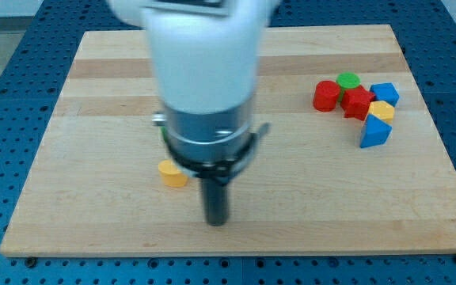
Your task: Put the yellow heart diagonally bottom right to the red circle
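The red circle (326, 96) stands at the view's right, at the left end of a cluster of blocks. One yellow block (172, 172) lies alone left of the board's middle, partly hidden by the arm. A second yellow block (381, 111) sits inside the cluster. I cannot tell which of the two is the heart. My tip (215, 222) is on the board just right of and below the lone yellow block, with a small gap between them, and far left of the red circle.
The cluster also holds a green circle (348, 81), a red block (359, 104), a blue block (385, 93) and a blue triangle (374, 132). The arm's white body (204, 71) hides the board's middle. The wooden board (93, 95) ends close below the tip.
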Tool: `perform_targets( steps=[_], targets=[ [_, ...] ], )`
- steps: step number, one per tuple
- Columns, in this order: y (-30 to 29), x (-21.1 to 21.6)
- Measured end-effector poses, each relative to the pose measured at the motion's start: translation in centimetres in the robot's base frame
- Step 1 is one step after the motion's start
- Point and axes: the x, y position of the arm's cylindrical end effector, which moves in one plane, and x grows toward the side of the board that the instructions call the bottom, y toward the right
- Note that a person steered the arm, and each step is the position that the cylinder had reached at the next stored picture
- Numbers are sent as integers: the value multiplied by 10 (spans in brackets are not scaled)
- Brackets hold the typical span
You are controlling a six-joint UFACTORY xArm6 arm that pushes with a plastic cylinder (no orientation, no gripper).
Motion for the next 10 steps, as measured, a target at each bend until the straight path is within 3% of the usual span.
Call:
perform_targets(
  steps=[2,3,7,10],
  targets=[
    [-83,-42],
    [-90,-61],
    [18,-52],
    [86,-76]
  ],
)
